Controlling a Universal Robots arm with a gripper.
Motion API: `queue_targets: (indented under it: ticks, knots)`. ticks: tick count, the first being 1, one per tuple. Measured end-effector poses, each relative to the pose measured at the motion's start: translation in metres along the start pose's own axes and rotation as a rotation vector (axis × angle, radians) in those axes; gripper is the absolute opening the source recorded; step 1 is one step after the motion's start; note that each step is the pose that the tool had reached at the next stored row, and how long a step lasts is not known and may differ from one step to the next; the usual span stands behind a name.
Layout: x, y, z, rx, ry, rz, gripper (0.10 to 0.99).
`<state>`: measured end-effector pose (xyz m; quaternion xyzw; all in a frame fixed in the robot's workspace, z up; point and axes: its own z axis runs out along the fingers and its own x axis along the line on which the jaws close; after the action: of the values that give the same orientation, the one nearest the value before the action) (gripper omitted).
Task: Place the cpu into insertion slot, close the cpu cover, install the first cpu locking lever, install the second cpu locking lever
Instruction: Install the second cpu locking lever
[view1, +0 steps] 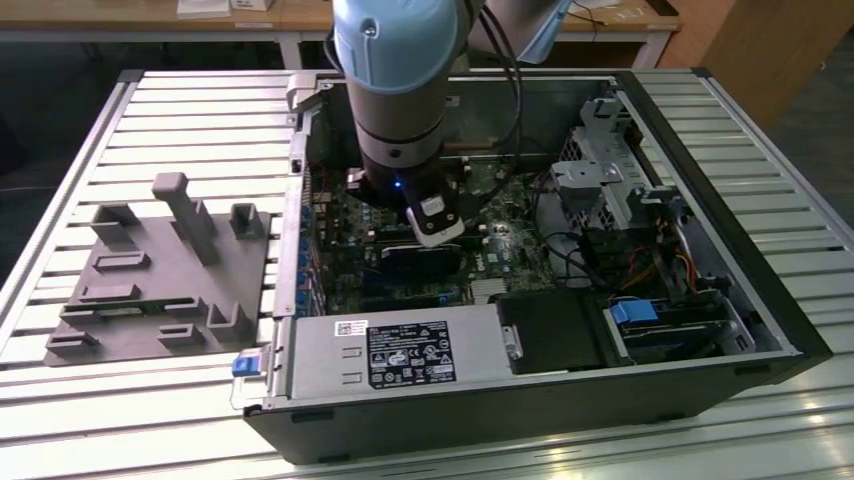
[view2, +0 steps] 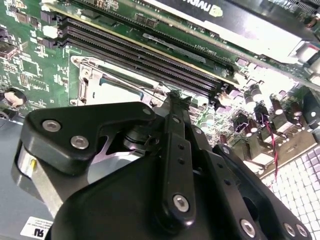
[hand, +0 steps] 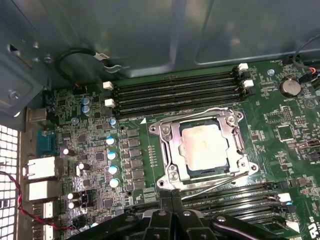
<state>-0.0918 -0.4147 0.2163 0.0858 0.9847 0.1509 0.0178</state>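
Pincer (hand: 172, 200) tips pressed together, holding nothing, I judge | cpu (hand: 205, 145) seated in insertion slot (hand: 186, 172) just ahead of tips | cpu cover (hand: 167, 145) down over it | locking levers (hand: 210, 184) beside tips; latching I cannot confirm.

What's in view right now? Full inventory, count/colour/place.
cpu: 1, silvery-grey, seated in the socket.
cpu cover: 1, silver frame, closed down around the cpu.
insertion slot: 1, on the green motherboard.
memory slots: several, black, on two opposite sides of the socket.
computer case: 1, dark, lying open on the slatted table.
power supply: 1, grey, in the case's near edge.
fixture block: 1, grey, at the exterior view's left.
arm: 1, blue-grey, reaching into the case.
gripper: 1, black, beside the socket.
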Motion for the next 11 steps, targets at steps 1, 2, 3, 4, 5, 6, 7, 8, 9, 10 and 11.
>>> queue_targets:
  ticks: [1,2,3,4,5,6,7,8,9,10,11]
  knots:
    - [0.0000,-0.0003,0.0010,0.000,0.0000,0.000,0.102]
    - [0.0000,-0.0007,0.0023,0.000,0.0000,0.000,0.102]
    - [0.0000,-0.0011,0.0034,0.000,0.0000,0.000,0.102]
    - [0.0000,-0.0014,0.0044,0.000,0.0001,0.000,0.102]
    - [0.0001,-0.0017,0.0055,0.000,0.0004,0.000,0.102]
    - [0.0000,-0.0020,0.0063,0.000,0.0006,0.000,0.102]
    - [0.0000,-0.0022,0.0070,-0.001,0.0008,0.000,0.102]
    - [-0.0001,-0.0024,0.0075,-0.001,0.0012,0.000,0.102]
    - [-0.0003,-0.0025,0.0079,-0.002,0.0013,0.000,0.102]
    - [-0.0004,-0.0025,0.0082,-0.003,0.0016,0.000,0.102]
    - [-0.0006,-0.0026,0.0085,-0.004,0.0019,0.001,0.102]
